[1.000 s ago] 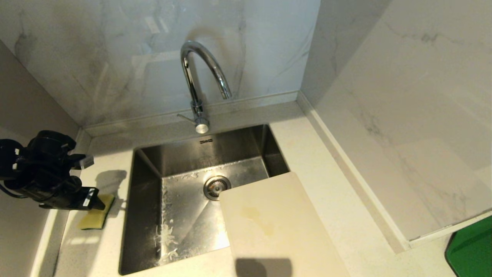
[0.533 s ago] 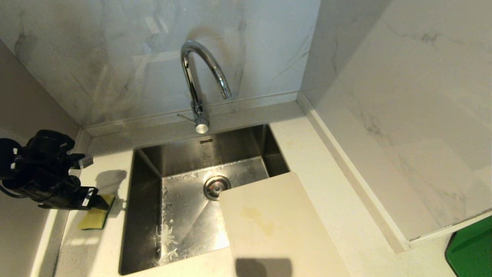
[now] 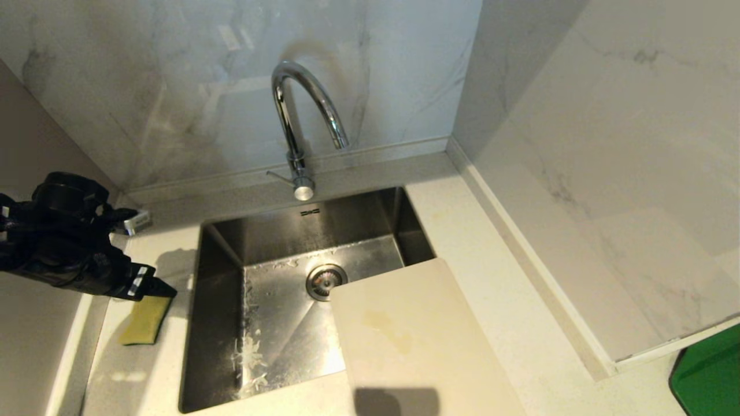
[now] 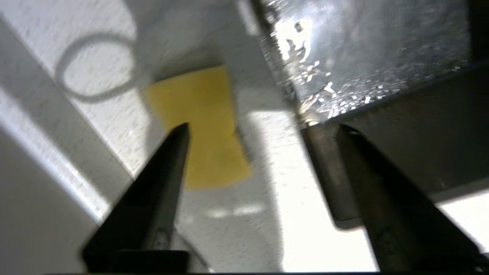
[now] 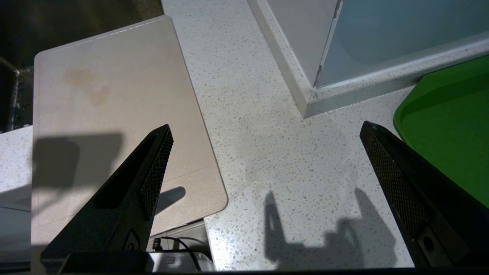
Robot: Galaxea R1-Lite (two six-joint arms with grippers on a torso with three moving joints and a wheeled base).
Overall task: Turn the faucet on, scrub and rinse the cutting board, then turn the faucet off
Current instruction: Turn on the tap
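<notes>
Left tool (image 3: 151, 254) hangs above the table's (image 3: 497, 277) left edge, beside the sink (image 3: 219, 323), fingers spread, holding nothing. Directly below it lies the sponge (image 3: 143, 320), flat yellow, soft-edged rectangle; in the left wrist view one black fingertip (image 4: 179, 137) overlaps the sponge (image 4: 206, 133), contact cannot be told. Board (image 3: 404, 341) lies well apart to the tool's right, its far corner overhanging the sink's near right corner, the rest on the table; smooth cream plastic, rounded corners, faint yellowish stain. Faucet (image 3: 300, 115) stands behind the sink, polished chrome gooseneck, thin lever at its base; no water is seen running. Sink is brushed steel, wet, with droplets. Right tool (image 5: 267, 130) hovers over the speckled white table beside the board's (image 5: 114, 95) edge, textured fingers wide apart, empty.
</notes>
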